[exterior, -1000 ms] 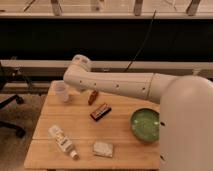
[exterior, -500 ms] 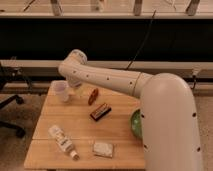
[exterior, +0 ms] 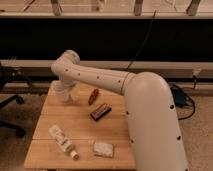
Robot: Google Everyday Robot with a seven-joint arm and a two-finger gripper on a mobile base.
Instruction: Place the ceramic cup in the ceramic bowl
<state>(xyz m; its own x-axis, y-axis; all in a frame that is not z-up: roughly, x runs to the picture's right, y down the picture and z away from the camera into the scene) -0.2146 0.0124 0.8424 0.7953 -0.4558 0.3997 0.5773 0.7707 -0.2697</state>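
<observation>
- The ceramic cup (exterior: 61,92) stands at the desk's far left corner, in the same spot as half a second ago.
- It looks upright: long axis vertical, wider rim up, narrower base on the wood.
- The gripper (exterior: 70,91) hangs over the cup, at the same far left corner. Whether it has hold of the cup, or how far open it is, cannot be told.
- The white arm (exterior: 100,80) drops to the gripper from a bent joint above the desk's far edge. Its bulky body has swung further in and now fills the right side of the view.
- The ceramic bowl showed as a green sliver near the desk's right edge a moment ago. It is now hidden behind the arm.
- A small brown item (exterior: 93,96) lies near the far edge, right of the cup and apart from it.
- A dark bar (exterior: 100,111) lies near the desk's middle, set at a slant.
- A white bottle (exterior: 62,140) lies on its side towards the near left corner, its cap pointing at the near edge.
- A pale packet (exterior: 103,149) lies flat by the near edge.
- The desk (exterior: 55,120) is light wood planks.
- Behind it runs a dark wall band with a pale ledge. A black office chair (exterior: 10,105) stands to the left, and cables (exterior: 181,96) lie on the floor to the right.
</observation>
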